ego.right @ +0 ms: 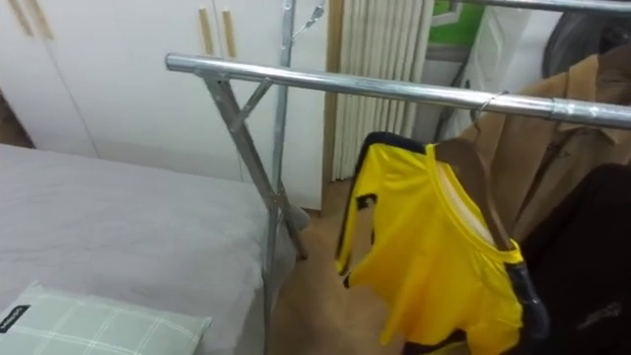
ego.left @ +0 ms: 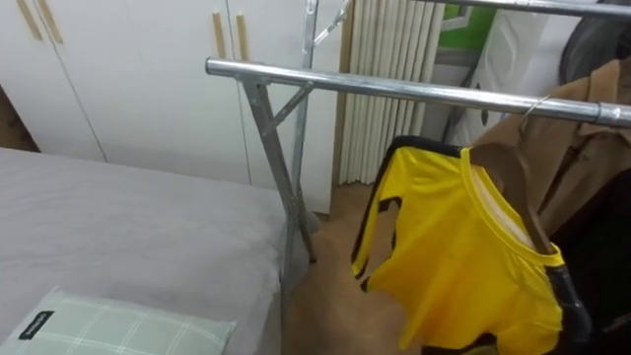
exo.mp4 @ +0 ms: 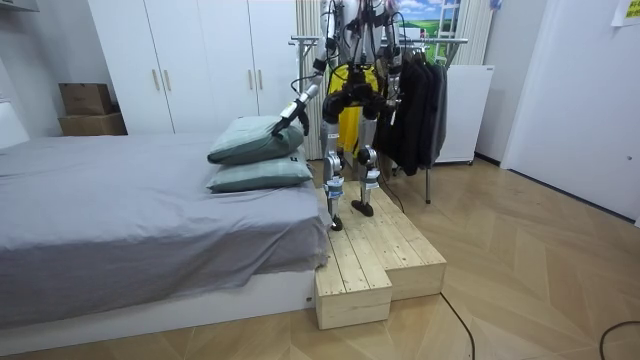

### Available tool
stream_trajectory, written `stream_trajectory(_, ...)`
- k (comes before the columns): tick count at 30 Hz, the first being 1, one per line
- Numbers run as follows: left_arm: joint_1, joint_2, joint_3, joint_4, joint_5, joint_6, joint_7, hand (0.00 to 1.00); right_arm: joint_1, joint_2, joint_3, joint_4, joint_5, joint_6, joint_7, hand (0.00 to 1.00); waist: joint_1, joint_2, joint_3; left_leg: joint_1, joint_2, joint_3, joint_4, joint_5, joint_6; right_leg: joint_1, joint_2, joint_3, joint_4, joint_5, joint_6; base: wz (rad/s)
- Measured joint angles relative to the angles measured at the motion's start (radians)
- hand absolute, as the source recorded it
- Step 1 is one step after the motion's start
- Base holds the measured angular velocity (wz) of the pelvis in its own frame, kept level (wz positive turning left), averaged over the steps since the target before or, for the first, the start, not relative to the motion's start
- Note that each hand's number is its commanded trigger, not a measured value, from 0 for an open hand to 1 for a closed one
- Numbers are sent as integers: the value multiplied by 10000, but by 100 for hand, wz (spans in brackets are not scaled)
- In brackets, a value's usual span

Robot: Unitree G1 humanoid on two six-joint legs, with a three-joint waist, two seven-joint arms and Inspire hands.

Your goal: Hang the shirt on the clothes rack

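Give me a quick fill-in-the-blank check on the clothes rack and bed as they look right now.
1. The shirt on the wooden hanger is ____.
2. The brown coat hangs from the metal ____.
3. The checked pillow lies on the grey ____.
4. In the room view the robot stands on a wooden ____.
Missing words: yellow; rail; bed; platform.

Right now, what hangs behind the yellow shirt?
A brown coat hangs from the rail behind the yellow shirt, with dark clothing beside it. The shirt covers the coat's lower part, so that stays unseen.
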Motion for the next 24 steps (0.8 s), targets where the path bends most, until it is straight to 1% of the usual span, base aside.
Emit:
stream_trajectory(3,-10,1,-6,45,-358,-1,-61,0,-9,-17,-11,-199,-528,-32,-420,0,-36,41,-19,-1,0,18,-8,-16,12,1,12,39,-27,1,9,-2)
stream_trajectory(6,-26,30,-9,224,-580,0,-331,0,-31,-34,-289,-285,-1784,-36,-1004,0,-33,80,-21,50,-6,35,-10,-29,52,45,13,61,-26,-8,21,0)
stream_trajectory(11,-49,125,-24,377,-795,3,-674,0,-43,-87,-272,-638,-3339,6,-1596,0,-22,102,-16,56,2,81,-10,-72,57,34,20,48,-21,-14,31,-1)
stream_trajectory(12,-48,144,-24,386,-801,4,-718,0,-40,-98,-263,-646,-3891,62,-1784,0,-18,112,-17,61,5,81,-9,-81,54,36,18,24,-18,-14,30,0)
stream_trajectory(13,-48,153,-34,390,-830,4,-733,0,-25,-110,-219,-654,-4122,106,-1879,0,-11,116,-16,63,5,81,-9,-86,53,36,16,21,-17,-15,29,0)
stream_trajectory(15,-49,180,-67,417,-865,12,-827,0,-4,-135,158,-698,-4961,300,-2199,0,-9,126,-15,64,12,95,-10,-99,52,-7,16,-2,50,-46,10,-2)
stream_trajectory(16,-48,181,-67,426,-865,13,-837,0,-3,-118,171,-693,-5298,351,-2253,0,-8,125,-13,64,10,109,-10,-102,52,-55,14,-4,136,-85,4,-5)
stream_trajectory(18,-49,200,-66,446,-865,14,-918,0,5,-105,302,-688,-6430,486,-2472,0,-4,130,-11,76,-11,129,9,-112,52,-172,-1,-3,419,-234,-8,0)
stream_trajectory(19,-54,220,-66,474,-864,13,-947,0,0,-104,374,-681,-6672,512,-2517,0,-3,133,-10,85,-12,128,9,-113,52,-189,0,-3,482,-272,-16,0)
stream_trajectory(21,-256,324,-68,874,-857,12,-1157,0,-37,-97,512,-638,-7614,538,-2560,0,8,145,-9,85,-18,113,30,-114,46,-271,1,-12,681,-371,-42,0)
stream_trajectory(24,-474,394,-128,1253,-799,11,-1381,0,0,-104,583,-621,-8080,607,-2546,0,55,195,0,82,-3,65,47,-108,37,-254,3,-64,697,-394,-70,4)
